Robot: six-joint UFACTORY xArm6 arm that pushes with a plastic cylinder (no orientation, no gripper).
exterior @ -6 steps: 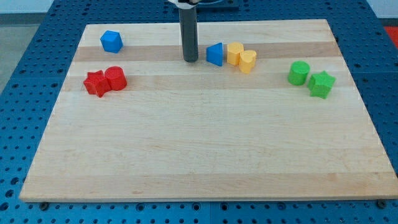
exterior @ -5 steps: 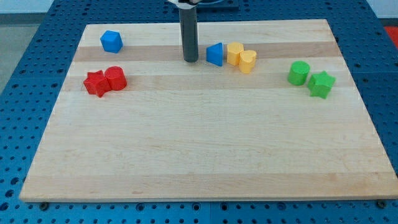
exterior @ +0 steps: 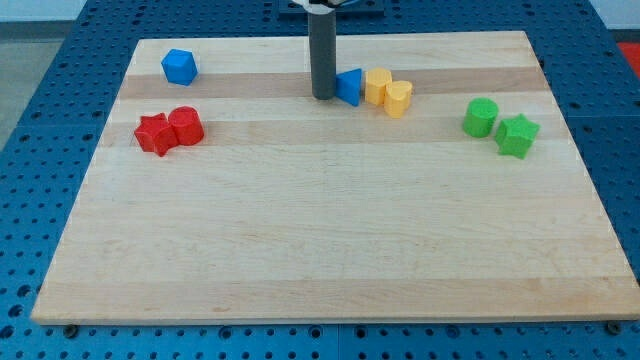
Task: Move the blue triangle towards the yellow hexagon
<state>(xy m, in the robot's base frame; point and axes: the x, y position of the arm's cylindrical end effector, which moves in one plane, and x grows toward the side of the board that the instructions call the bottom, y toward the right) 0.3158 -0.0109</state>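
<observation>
The blue triangle sits near the view's top centre of the wooden board. Its right side is just short of the yellow hexagon. A yellow heart-shaped block touches the hexagon on its lower right. My tip is at the triangle's left edge, touching it or very nearly so. The rod rises straight up out of the view's top.
A blue block lies at the top left. A red star and a red cylinder touch each other at the left. A green cylinder and a green star sit at the right.
My tip has slid to the view's right, closing the gap to the blue triangle's left edge. The triangle has shifted slightly to the right; the other blocks have not visibly moved.
</observation>
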